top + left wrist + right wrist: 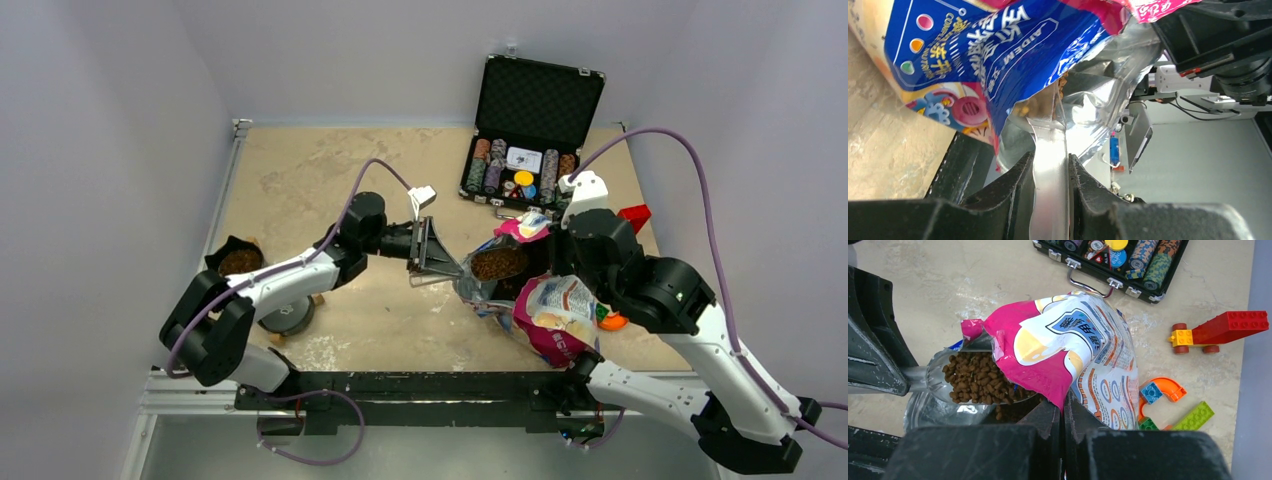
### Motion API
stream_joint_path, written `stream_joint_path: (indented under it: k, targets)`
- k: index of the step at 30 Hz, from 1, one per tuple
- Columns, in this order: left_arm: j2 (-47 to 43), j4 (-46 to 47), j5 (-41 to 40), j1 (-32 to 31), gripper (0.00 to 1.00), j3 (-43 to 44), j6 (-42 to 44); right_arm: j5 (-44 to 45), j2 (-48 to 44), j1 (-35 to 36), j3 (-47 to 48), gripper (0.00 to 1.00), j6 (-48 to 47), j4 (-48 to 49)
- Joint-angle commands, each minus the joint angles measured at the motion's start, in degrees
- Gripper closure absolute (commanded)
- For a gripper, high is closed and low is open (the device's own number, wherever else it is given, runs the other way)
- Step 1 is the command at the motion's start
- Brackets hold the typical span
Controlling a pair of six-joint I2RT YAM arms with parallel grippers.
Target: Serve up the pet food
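Observation:
A pink, white and blue pet food bag (555,312) lies open at the table's centre right. My right gripper (1063,412) is shut on the bag's pink top edge (1048,375) and holds the mouth open. My left gripper (432,255) is shut on the silvery handle (1050,165) of a scoop (498,264). The scoop sits at the bag's mouth, heaped with dark-brown kibble (978,382). A black bowl (238,260) at the far left holds some kibble.
An open black case of poker chips (530,140) stands at the back right. A red toy brick car (1228,330), an orange curved piece (1163,390) and a green brick (1193,415) lie right of the bag. A grey round object (285,318) sits under my left arm.

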Motion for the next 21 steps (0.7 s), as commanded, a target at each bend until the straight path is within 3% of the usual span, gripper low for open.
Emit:
stream_joint_path:
  k: [1,4,9,12,13,16,17,19,21]
  targets:
    - [3.7,14.1,-1.4,-0.1,1.0,3.0,-6.6,-0.1,-1.6,0.4,2.2,1.0,-0.5,11.4]
    - [6.0,24.2,-0.9,0.2,1.0,3.4,-12.6,0.0,-0.3,0.4,3.5,1.0,-0.8,11.2]
    - [2.8,21.0,1.1,0.3,1.0,-0.4,-9.7,0.7,-0.9,0.4,3.4,1.0,-0.7,10.9]
    - [3.5,29.8,2.3,0.4,1.0,-3.3,-17.2,0.7,-0.6,0.4,3.4,1.0,-0.5,10.2]
    - [1.3,29.8,2.1,0.5,1.0,-5.2,-17.8,1.0,-0.5,0.4,3.6,1.0,-0.2,9.9]
    - [-2.5,9.8,0.3,0.5,1.0,-3.4,-6.1,0.8,-0.7,0.4,3.2,1.0,0.5,10.5]
    - [-0.4,8.3,1.1,0.5,1.0,-0.7,-5.3,0.4,-0.6,0.4,3.2,1.0,0.6,10.6]
    - [3.0,14.8,3.2,0.5,1.0,1.0,-11.1,-0.2,0.5,0.4,4.3,1.0,0.6,10.1]
    - [0.2,16.1,3.3,1.3,1.0,-2.0,-12.3,0.2,0.7,0.4,4.7,1.0,0.6,9.6]
